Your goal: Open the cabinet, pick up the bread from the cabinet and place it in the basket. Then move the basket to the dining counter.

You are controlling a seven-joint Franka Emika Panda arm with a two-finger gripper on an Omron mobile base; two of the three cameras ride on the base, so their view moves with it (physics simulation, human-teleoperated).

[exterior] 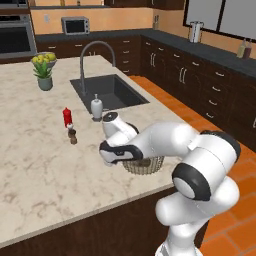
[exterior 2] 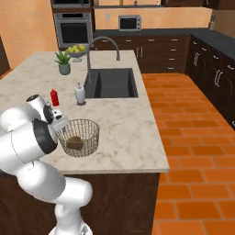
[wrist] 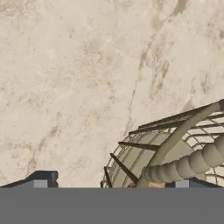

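The round tan wire basket [exterior 2: 87, 133] stands on the beige marbled dining counter [exterior 2: 124, 119], close to its near edge. The golden-brown bread [exterior 2: 75, 143] lies on the basket's bottom. My gripper [exterior 2: 61, 124] hovers at the basket's left rim, tilted down. In the hand view the gripper [wrist: 111, 183] is open, its fingertips [wrist: 41, 180] far apart, and the basket's rim [wrist: 183, 131] runs up between them with no pad touching it. From the left base view my forearm covers most of the basket [exterior: 149, 166]. The cabinet is out of view.
A dark sink [exterior: 110, 92] with an arched faucet [exterior: 95, 50] sits mid-counter, a soap dispenser [exterior: 96, 107] beside it. A red bottle [exterior: 67, 116], a small shaker [exterior: 73, 136] and a potted plant [exterior: 44, 70] stand to the left. Orange tiled floor [exterior 2: 193, 137] lies beyond the counter's right edge.
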